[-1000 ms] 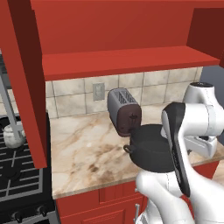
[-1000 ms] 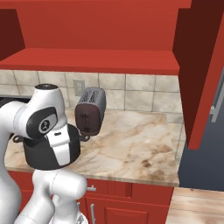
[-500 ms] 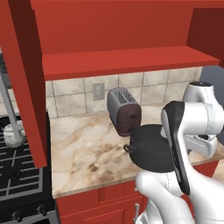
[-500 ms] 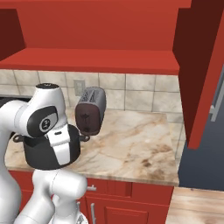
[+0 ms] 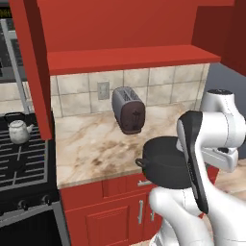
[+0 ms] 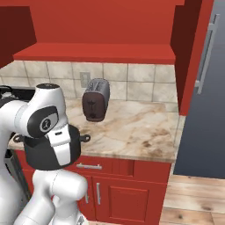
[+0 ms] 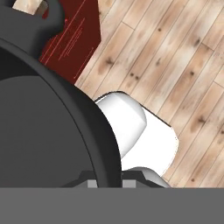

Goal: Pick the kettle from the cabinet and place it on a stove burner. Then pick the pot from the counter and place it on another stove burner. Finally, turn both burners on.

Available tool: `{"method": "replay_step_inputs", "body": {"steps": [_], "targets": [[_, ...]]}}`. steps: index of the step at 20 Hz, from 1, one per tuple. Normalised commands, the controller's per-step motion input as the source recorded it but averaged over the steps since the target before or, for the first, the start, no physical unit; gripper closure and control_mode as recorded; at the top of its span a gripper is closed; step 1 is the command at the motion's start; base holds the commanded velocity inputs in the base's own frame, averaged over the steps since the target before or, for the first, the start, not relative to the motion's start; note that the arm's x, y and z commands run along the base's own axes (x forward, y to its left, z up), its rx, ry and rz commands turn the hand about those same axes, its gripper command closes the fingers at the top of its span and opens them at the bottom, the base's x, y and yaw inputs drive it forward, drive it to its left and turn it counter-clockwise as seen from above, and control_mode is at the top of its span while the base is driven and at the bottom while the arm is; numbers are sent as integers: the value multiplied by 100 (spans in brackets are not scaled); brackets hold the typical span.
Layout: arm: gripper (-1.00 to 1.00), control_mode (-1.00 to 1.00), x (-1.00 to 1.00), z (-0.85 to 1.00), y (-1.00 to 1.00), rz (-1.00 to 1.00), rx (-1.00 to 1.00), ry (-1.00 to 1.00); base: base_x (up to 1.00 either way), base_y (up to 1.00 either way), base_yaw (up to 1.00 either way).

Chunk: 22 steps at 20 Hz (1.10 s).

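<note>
The wide dark pot (image 5: 162,164) hangs in the air just in front of the counter (image 5: 96,144) edge, over the wooden floor (image 7: 175,57). My gripper (image 7: 109,183) is shut on its rim, seen from close in the hand view, where the pot (image 7: 43,131) fills the left side. My own arm partly covers the pot (image 6: 37,154) in the right base view. The small silvery kettle (image 5: 17,130) stands upright on a back burner of the black stove (image 5: 24,166), far to the left of the pot. The red cabinet (image 5: 125,57) shelf above is bare.
A chrome and dark-red toaster (image 5: 129,109) stands at the back of the counter, behind the pot. An open red cabinet door (image 5: 31,67) hangs between counter and stove. Stove knobs (image 5: 21,204) line its front. A grey wall (image 6: 204,101) stands to the right.
</note>
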Motion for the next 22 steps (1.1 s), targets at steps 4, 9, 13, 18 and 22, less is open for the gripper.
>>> {"method": "replay_step_inputs", "body": {"steps": [4,9,13,18,22], "targets": [[100,100,0,0,0,0,0,0,-66,1,0],[100,100,0,0,0,0,0,0,-61,7,-2],[100,100,0,0,0,0,0,0,-59,12,-3],[100,100,0,0,0,0,0,0,-57,20,-3],[100,100,0,0,0,0,0,0,-58,31,-5]]}}
